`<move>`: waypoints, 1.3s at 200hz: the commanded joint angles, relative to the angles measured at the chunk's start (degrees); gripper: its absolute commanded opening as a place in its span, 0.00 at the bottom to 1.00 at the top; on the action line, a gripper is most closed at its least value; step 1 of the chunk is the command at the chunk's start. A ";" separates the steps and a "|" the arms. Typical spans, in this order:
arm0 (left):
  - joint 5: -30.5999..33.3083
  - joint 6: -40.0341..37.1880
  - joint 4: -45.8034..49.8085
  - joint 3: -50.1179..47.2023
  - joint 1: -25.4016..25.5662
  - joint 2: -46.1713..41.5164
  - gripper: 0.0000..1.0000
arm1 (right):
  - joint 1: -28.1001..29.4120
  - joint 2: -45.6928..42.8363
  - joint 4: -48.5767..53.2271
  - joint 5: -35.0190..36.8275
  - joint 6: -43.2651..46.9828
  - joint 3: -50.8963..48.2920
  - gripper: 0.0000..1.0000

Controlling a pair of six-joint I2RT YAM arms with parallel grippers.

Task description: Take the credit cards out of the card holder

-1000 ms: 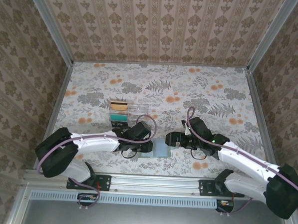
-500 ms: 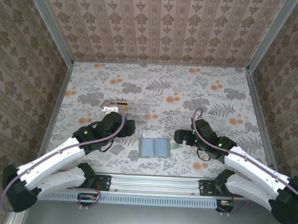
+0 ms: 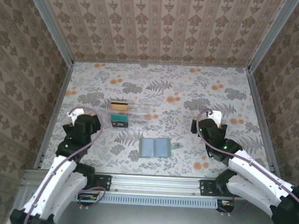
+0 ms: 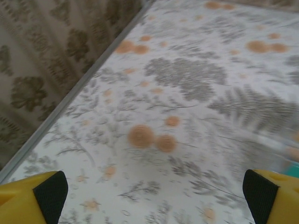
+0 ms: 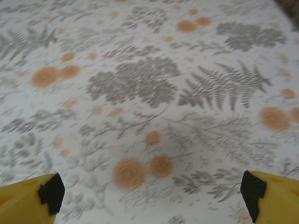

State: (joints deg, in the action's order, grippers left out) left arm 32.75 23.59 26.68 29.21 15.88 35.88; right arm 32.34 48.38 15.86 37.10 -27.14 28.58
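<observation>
Over the floral table, the left arm and right arm had swung back to their own sides. The clear compartment tray held a yellow card and a teal card. The card holder lay open and flat between the arms. The left claw, pinched a moment earlier, gaped empty, as did the right claw. We judged the emptying finished, or nearly so. We could read no writing.

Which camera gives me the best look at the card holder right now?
Top external. There the card holder lies open and flat on the floral table, whole and uncovered, near the front edge. Both wrist cameras face patches of that table away from it.
</observation>
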 commanded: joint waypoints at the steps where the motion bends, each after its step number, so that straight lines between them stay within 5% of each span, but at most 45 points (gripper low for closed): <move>1: -6.15 -3.73 -9.00 -0.97 -8.54 5.86 1.00 | -3.10 -0.22 -6.90 5.29 1.51 -1.76 1.00; 26: -11.99 -10.13 -22.17 -4.05 -15.24 11.79 1.00 | -5.73 1.55 -13.00 3.58 8.63 -1.88 1.00; 53: -14.15 -16.61 -31.34 -5.22 -15.62 18.88 1.00 | -9.84 6.00 -19.85 2.50 16.66 -1.50 1.00; 127: -22.43 -20.96 -64.87 -7.09 -14.84 40.06 1.00 | -21.84 27.17 -46.91 -15.32 24.29 -1.82 1.00; 178: -28.50 -26.07 -77.10 -6.46 -14.51 52.37 1.00 | -27.56 32.45 -55.34 -25.94 27.05 -3.16 1.00; 210: -31.08 -25.31 -77.90 -7.58 -15.52 51.69 1.00 | -29.92 39.78 -68.87 -32.41 27.10 -6.83 1.00; 260: -31.06 -26.36 -75.13 -5.88 -14.84 51.98 1.00 | -31.63 39.26 -64.62 -34.14 25.38 -5.11 1.00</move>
State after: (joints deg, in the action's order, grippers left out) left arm 2.68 -1.34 -47.79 22.04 0.73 88.03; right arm 1.26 87.61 -45.32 5.85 -1.30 22.79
